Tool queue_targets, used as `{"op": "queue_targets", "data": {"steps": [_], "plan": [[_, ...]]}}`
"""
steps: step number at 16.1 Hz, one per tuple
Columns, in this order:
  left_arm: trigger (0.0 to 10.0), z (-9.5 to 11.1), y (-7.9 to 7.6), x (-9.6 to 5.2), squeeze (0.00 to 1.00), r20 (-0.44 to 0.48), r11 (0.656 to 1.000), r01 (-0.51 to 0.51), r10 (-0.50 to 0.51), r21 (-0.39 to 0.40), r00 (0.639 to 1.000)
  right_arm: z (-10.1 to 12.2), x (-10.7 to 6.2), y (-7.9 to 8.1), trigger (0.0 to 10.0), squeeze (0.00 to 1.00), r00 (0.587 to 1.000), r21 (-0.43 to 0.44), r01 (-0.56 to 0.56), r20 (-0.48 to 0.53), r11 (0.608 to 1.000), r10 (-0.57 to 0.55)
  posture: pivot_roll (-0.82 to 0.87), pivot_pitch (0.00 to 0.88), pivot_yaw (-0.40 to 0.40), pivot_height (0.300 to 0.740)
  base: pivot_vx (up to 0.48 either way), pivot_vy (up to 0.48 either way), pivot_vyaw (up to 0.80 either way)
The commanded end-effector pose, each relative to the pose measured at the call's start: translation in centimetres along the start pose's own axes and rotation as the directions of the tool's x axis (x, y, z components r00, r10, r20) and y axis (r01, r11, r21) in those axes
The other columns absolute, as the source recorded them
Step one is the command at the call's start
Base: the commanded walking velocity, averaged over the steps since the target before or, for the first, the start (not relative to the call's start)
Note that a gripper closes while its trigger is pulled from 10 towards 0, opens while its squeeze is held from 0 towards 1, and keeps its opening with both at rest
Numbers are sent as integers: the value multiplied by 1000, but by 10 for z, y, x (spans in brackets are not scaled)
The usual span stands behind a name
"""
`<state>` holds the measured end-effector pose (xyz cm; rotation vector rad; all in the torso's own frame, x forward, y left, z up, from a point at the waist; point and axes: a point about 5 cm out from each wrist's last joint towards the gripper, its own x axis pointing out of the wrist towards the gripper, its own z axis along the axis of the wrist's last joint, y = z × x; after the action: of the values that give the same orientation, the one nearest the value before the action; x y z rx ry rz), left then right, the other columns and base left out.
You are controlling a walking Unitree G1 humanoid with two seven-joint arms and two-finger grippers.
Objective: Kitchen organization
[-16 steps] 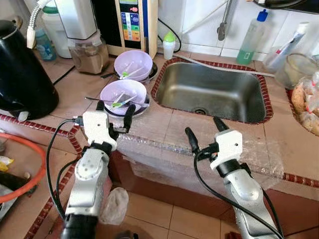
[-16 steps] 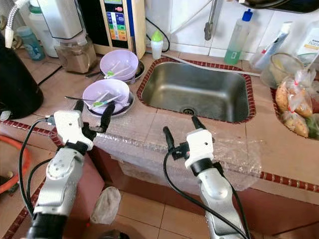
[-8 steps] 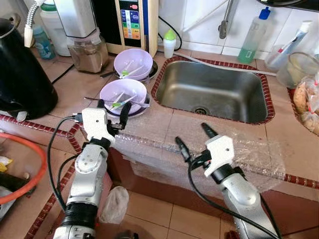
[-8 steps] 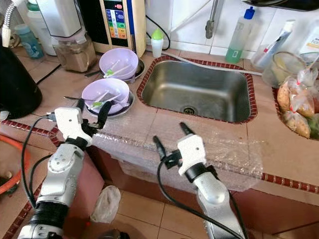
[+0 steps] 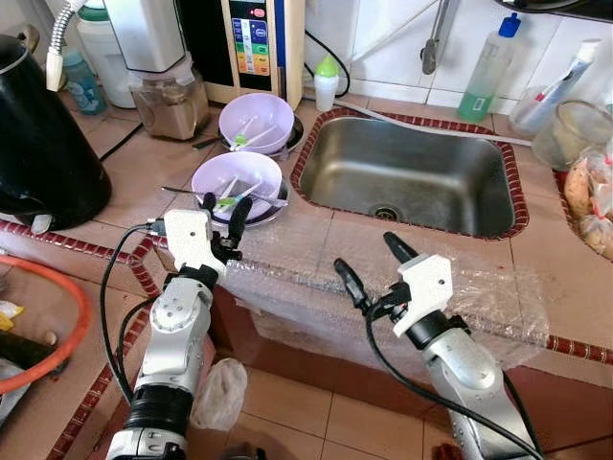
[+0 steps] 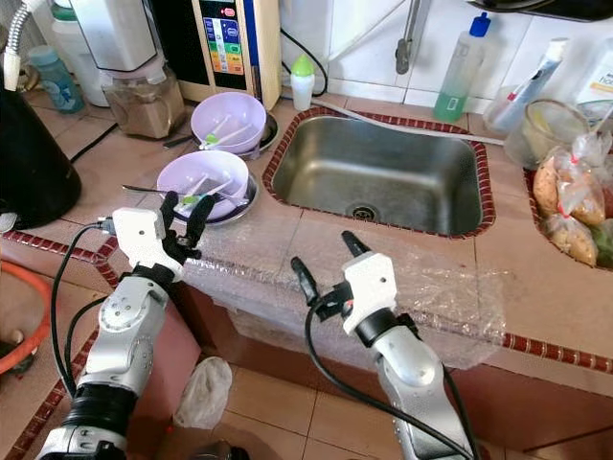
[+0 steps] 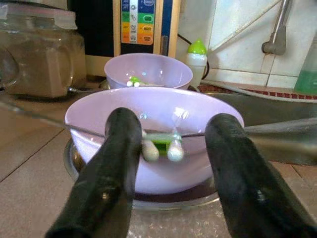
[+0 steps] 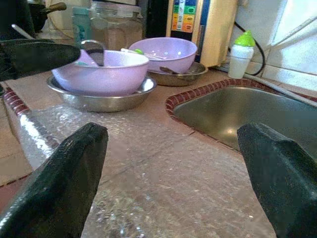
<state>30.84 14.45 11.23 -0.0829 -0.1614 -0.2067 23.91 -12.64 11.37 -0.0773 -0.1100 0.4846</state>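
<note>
Two purple bowls stand on the tiled counter left of the sink [image 5: 412, 172]. The near bowl [image 5: 237, 182] rests on a steel plate and holds white and green spoons; a thin metal utensil lies across its rim. The far bowl [image 5: 256, 123] sits behind it, also with spoons. My left gripper [image 5: 226, 203] is open just in front of the near bowl [image 7: 153, 148], its fingers [image 7: 111, 168] framing the bowl without touching it. My right gripper [image 5: 365, 252] is open and empty over the bubble wrap [image 5: 316, 287] at the counter's front edge, pointing toward the bowls [image 8: 101, 72].
A black kettle [image 5: 43, 144] stands at the left. A jar [image 5: 172, 101], a water appliance [image 5: 254, 48] and a small green-capped bottle [image 5: 327, 84] line the back. A soap bottle [image 5: 484, 72] and food bags [image 5: 589, 192] sit to the right. An orange hose [image 5: 48, 326] lies low left.
The left gripper has edged right and closer to the near bowl. The right gripper has shifted left along the counter edge and dropped a little.
</note>
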Motion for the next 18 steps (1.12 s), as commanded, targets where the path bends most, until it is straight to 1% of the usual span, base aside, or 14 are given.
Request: {"op": "queue_targets", "data": {"steps": [1, 12, 14, 15, 18], "plan": [[0, 2, 2, 3, 0, 6, 1000, -1, 0, 7, 1000, 0, 1, -1, 10000, 0, 1000, 3, -3, -5, 1000, 3, -68, 29, 41, 740, 0, 0, 0], [0, 1, 3, 3, 0, 14, 1000, 4, -4, 12, 1000, -2, 3, 0, 10000, 0, 1000, 2, -12, -15, 1000, 12, -62, 23, 40, 740, 0, 0, 0], [0, 7, 1, 1, 0, 39, 1000, 12, -13, 21, 999, -2, 4, -2, 10000, 0, 1000, 4, 3, -13, 1000, -3, -63, 20, 46, 740, 0, 0, 0], [0, 15, 0, -3, 0, 66, 999, 18, -20, 34, 998, -1, 4, -5, 10000, 0, 999, 25, 34, -7, 999, -34, -63, 20, 46, 740, 0, 0, 0], [0, 25, -3, -10, 0, 100, 998, 22, -28, 56, 995, 1, 6, -10, 10000, 0, 998, 21, 61, -1, 998, -61, -62, 16, 52, 740, 0, 0, 0]]}}
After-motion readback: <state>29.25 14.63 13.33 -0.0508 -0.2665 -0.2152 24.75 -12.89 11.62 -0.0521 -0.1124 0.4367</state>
